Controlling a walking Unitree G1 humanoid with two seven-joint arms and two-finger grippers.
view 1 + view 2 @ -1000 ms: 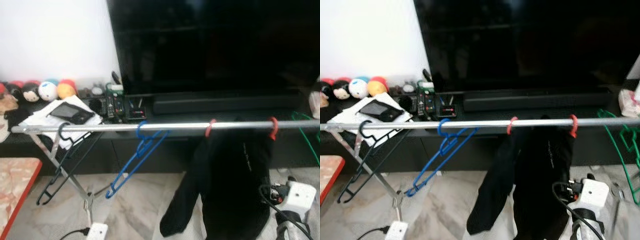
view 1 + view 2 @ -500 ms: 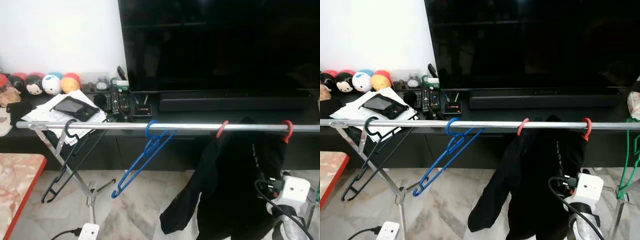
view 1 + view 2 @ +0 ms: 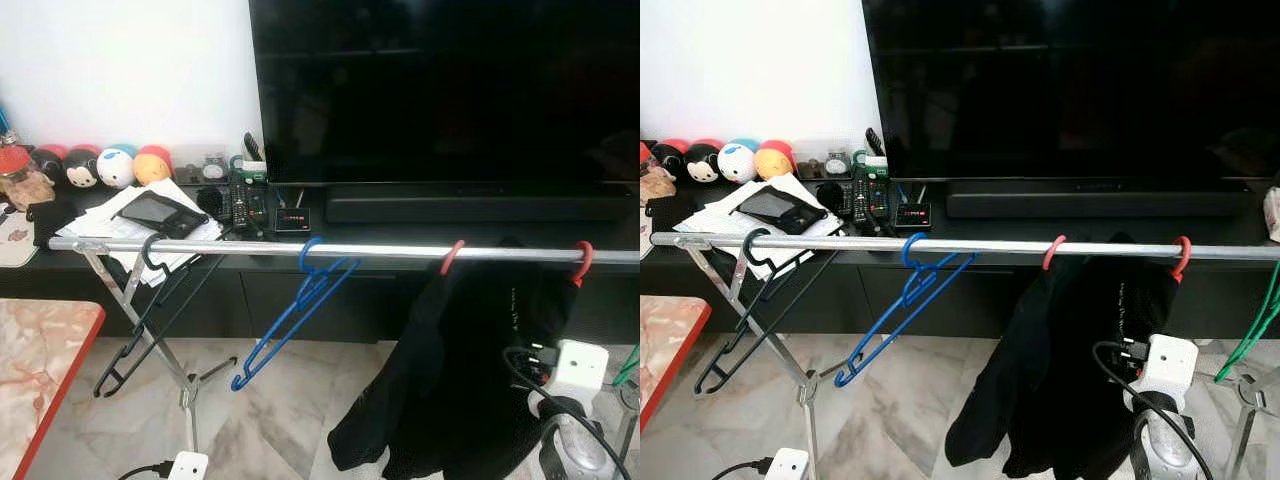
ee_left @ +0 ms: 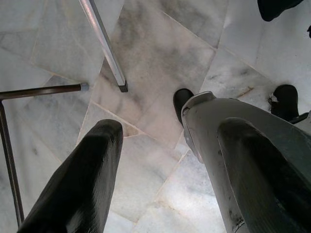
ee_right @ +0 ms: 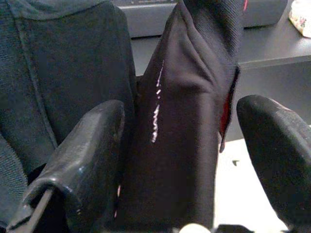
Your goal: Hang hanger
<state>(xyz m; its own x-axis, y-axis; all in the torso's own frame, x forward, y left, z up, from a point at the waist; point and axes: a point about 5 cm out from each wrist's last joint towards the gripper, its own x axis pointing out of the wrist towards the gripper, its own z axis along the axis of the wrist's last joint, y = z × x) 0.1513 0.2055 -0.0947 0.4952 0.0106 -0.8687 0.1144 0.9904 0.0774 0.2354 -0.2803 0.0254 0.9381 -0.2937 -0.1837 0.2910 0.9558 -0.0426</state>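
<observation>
Hangers line a silver rail (image 3: 940, 246) in front of a dark television, while the robot's right hand (image 5: 187, 155), fingers spread apart and gripping nothing, points at the black garment (image 5: 189, 111) hanging close in front of it, a sliver of red hanger (image 5: 225, 116) showing at the cloth's edge. In the right eye view that garment (image 3: 1080, 360) drapes from one of two red hangers whose hooks (image 3: 1053, 251) curl over the rail. The left hand (image 4: 163, 179) hangs low with its fingers apart and empty, aimed at the marble floor (image 4: 160, 63) beside a metal rack leg (image 4: 104, 46). Along the rail toward the robot's left, a blue hanger (image 3: 902, 315) hooks on and slants downward, and a black hanger (image 3: 745, 315) hooks near the rail's left end, next to the rack's crossed legs (image 3: 780, 350). A green hanger (image 3: 1255, 325) shows at the right edge of the right eye view; what it hangs from cannot be made out. Behind the rail, the long dark desk (image 3: 1200, 225) carries a soundbar (image 3: 1100, 199), remote controls (image 3: 862, 195), papers (image 3: 760, 225) topped with a dark pouch (image 3: 775, 207), and a row of round plush toys (image 3: 725, 160). A white part of the robot's right arm with a black cable sits low on the right.
</observation>
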